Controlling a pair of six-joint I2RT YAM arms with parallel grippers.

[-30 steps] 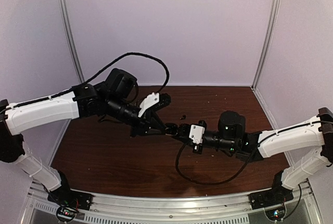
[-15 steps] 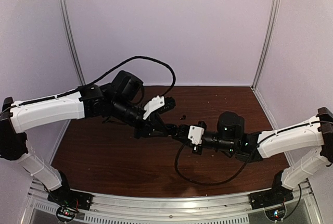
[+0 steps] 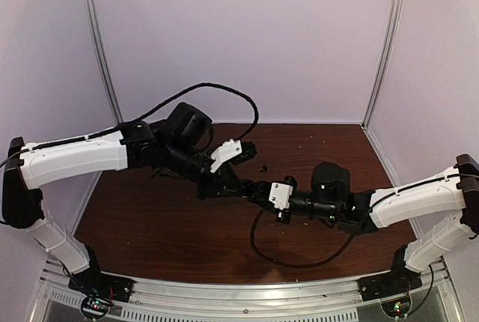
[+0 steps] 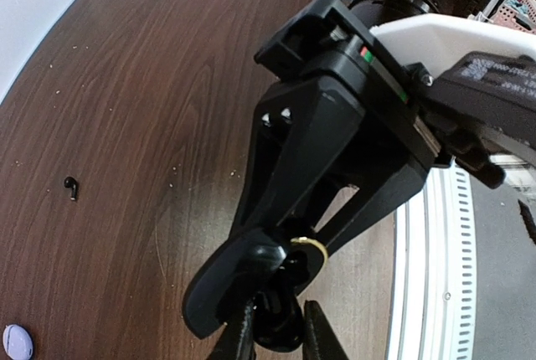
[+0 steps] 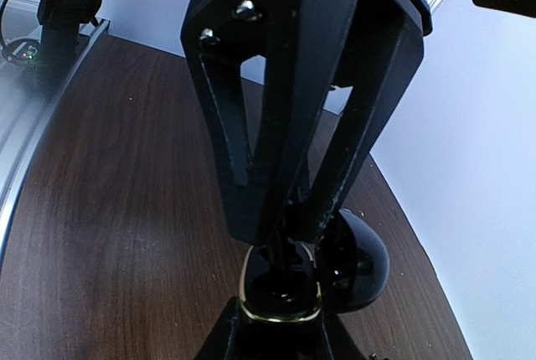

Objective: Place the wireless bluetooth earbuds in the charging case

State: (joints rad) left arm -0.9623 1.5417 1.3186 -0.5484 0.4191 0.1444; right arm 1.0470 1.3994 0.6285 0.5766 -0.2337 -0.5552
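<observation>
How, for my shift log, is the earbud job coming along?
Done: the case is open, clamped in the right hand. In hand: the left hand has its tips at the case mouth; whether they carry a bud is hidden. Left: a black bud and a pale lilac piece lie loose on the table.

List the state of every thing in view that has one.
Black round charging case with gold rim: lid open, held off the table.
Right gripper: shut on the case.
Left gripper: tips at the case's mouth; nearly shut.
Small black earbud: loose on the brown wooden table, outside the case.
Pale lilac rounded thing: lying on the table, cut by the frame edge.
</observation>
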